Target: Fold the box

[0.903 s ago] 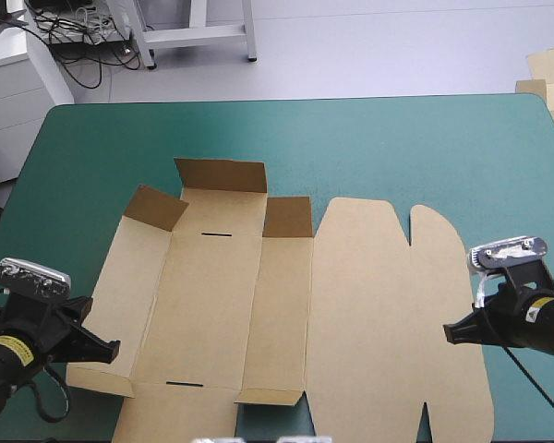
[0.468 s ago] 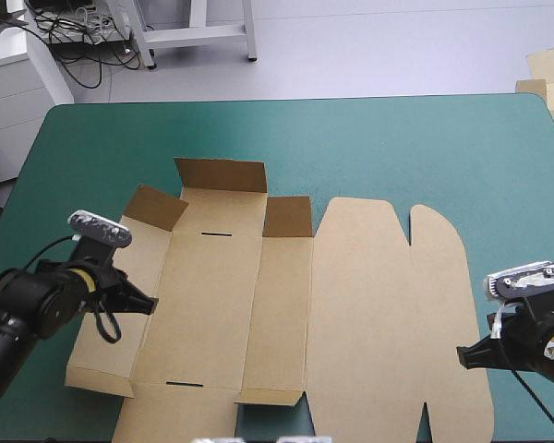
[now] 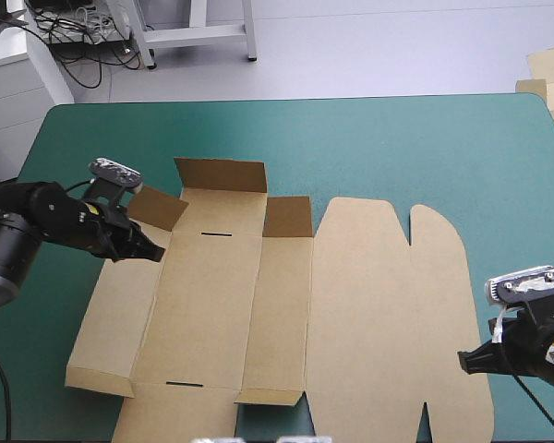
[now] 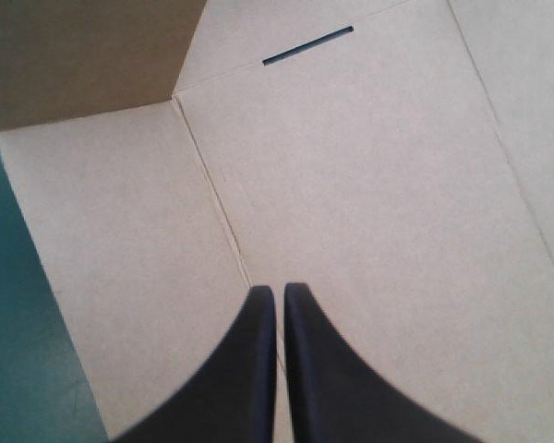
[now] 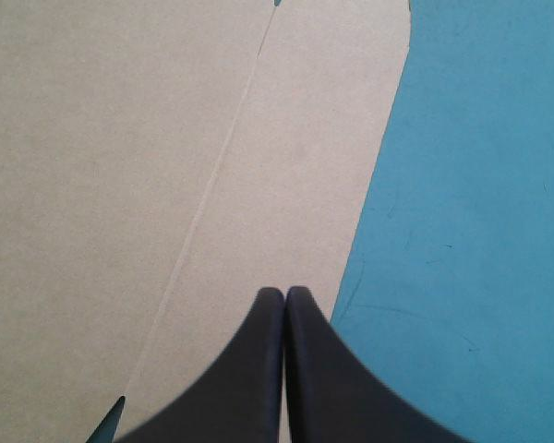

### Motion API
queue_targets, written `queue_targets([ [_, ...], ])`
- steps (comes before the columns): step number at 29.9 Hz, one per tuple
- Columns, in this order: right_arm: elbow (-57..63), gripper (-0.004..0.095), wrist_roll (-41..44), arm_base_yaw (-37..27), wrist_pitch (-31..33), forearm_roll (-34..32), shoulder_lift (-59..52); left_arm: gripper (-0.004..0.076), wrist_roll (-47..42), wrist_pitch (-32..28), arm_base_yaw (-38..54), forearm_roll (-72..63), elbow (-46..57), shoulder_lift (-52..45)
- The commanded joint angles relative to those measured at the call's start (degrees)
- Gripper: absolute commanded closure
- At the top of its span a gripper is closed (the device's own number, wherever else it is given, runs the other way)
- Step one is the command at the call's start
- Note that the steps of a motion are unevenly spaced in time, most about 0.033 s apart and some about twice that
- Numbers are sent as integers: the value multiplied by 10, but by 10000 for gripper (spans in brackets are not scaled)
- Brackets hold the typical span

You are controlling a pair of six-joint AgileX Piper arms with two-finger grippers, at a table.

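A: Where are we with the box (image 3: 212,305)?
B: Flat on the desk (image 3: 397,148), far flaps up — barely begun. Left end effector (image 3: 156,253) and right end effector (image 3: 463,361) both pinched empty; next we'd raise its left wall.

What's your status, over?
Left gripper shut, over the box near its left crease. Right gripper shut, at its right edge. Box mostly flat, far flaps up. Nothing in the way.

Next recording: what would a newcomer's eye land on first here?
The brown box lies mostly flat across the teal-green table, small flaps raised along its far edge. The left tool, shut, hangs over the box's left panel by a raised flap; the right tool, also shut, is over its right edge.
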Motion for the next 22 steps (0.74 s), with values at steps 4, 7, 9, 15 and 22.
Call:
queue_targets([
  [4, -13, 928, 1, -3, -24, -5, 1, 708, 122, 82, 176, -130, -28, 1],
  [7, -13, 928, 1, -3, -24, -5, 1, 708, 135, 80, 249, -130, -28, 4],
  [9, -13, 928, 1, -3, -24, -7, 1, 708, 134, 80, 306, -129, -28, 8],
  [15, -13, 928, -5, -3, -23, -9, 1, 708, 125, 75, 429, -181, -27, 8],
  [22, -13, 928, -6, -3, -23, -9, 1, 675, 94, 49, 435, -173, -27, 8],
])
